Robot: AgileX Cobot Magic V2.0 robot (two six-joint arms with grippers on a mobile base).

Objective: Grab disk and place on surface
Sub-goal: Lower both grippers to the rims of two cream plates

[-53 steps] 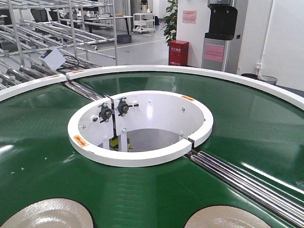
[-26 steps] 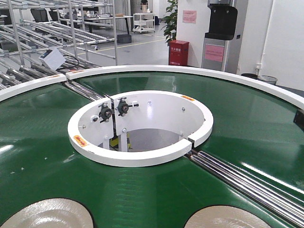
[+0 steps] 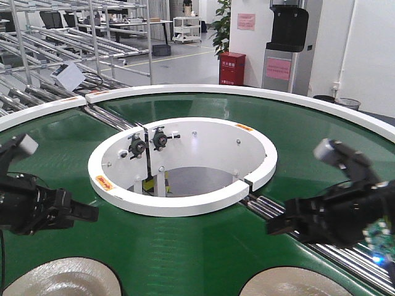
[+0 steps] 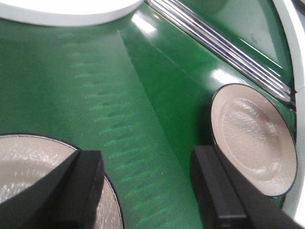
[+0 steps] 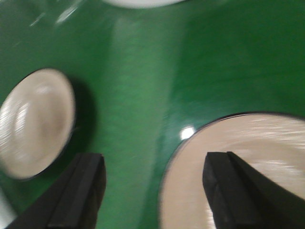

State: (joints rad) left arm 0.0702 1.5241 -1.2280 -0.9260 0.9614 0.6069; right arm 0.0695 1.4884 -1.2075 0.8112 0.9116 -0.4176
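Left gripper [image 4: 147, 183] and right gripper [image 5: 152, 183] both spread wide, empty. Near-right disk [image 3: 293, 285] looks stiff, thin, glossy, probably slippery; flat on belt [image 3: 203, 246], so pinch its rim.

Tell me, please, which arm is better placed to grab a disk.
Probably the right. Both are open, but the right gripper has the edge of a disk well inside its gap; the left gripper frames mostly bare green belt.

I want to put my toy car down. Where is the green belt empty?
Bare belt lies between the left disk and right disk, below the white ring. Far belt behind the ring is bare too. Crowded by the left gripper and right gripper at the sides.
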